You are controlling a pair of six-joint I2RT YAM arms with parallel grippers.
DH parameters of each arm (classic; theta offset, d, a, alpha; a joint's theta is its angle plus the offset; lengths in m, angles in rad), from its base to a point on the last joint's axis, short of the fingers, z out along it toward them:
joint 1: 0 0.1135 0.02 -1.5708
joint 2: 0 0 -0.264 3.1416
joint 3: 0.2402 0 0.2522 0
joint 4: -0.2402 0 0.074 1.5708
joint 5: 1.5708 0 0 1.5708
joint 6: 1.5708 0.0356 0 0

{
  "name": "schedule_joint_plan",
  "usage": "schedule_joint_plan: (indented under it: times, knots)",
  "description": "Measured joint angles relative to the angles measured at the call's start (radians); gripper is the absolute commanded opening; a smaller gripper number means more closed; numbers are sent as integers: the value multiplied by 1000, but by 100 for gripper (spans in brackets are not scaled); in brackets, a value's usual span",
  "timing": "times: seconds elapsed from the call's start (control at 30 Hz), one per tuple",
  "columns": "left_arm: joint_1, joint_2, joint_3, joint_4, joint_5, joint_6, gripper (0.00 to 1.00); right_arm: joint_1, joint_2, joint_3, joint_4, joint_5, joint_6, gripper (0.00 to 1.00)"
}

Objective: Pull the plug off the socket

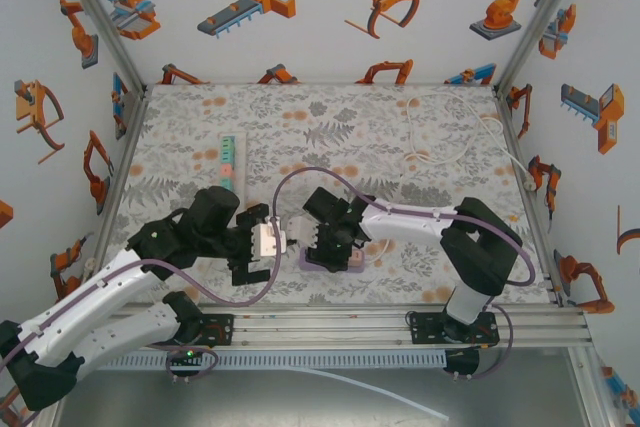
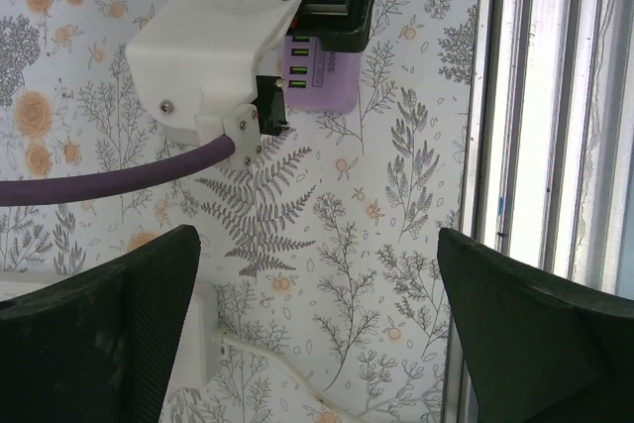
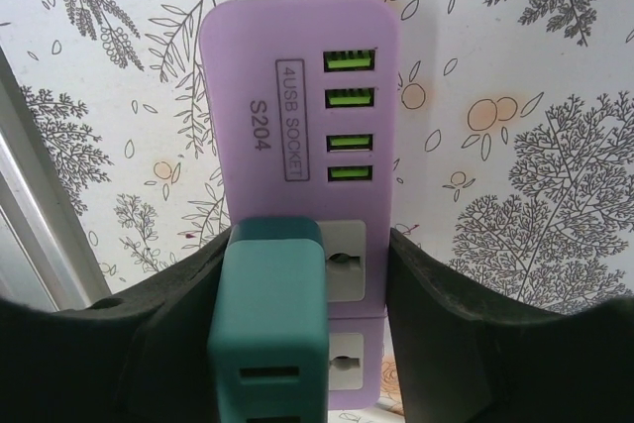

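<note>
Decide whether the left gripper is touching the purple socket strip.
Apart. In the left wrist view the open left gripper sits short of the purple socket strip, patterned tabletop showing between.

Bright, even light throughout, soft shadows, close foregrounds slightly blurred.

- On the top face of the purple socket strip, black capitals inside a thin rectangular outline read "4USB SOCKET". The line runs sideways, top to bottom, just beside four green USB ports.
- Beside that outline, on the side away from the ports, a larger black code reads "S204", turned the same way.
</note>
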Motion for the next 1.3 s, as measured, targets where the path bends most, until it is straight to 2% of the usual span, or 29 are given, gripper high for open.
schedule_joint_plan:
  times: [0.13,0.3,0.4,0.53,0.67,0.87,0.9,1.07,1.3]
  knots:
    - [0,0,-14,8,-3,0,97,0,-10,0,9,0,1,65]
    - [0,-7,-30,37,-6,-14,97,0,-103,-23,30,-14,-4,66]
    - [-1,-17,-42,86,-18,-84,97,0,-209,-51,42,-23,-14,66]
    - [0,-3,-48,192,-89,-292,97,-3,-411,-145,103,-20,-44,66]
    - [15,64,-48,283,-182,-558,97,-45,-629,-270,140,-26,-102,66]
    - [48,192,-53,377,-262,-913,99,-117,-795,-385,112,-56,-168,60]
    - [48,211,-61,400,-267,-961,97,-121,-801,-393,105,-64,-171,58]
    - [48,299,-120,503,-267,-1138,79,-123,-771,-441,115,-103,-184,49]
    - [48,409,-183,608,-225,-1240,58,-125,-661,-487,208,-135,-188,39]
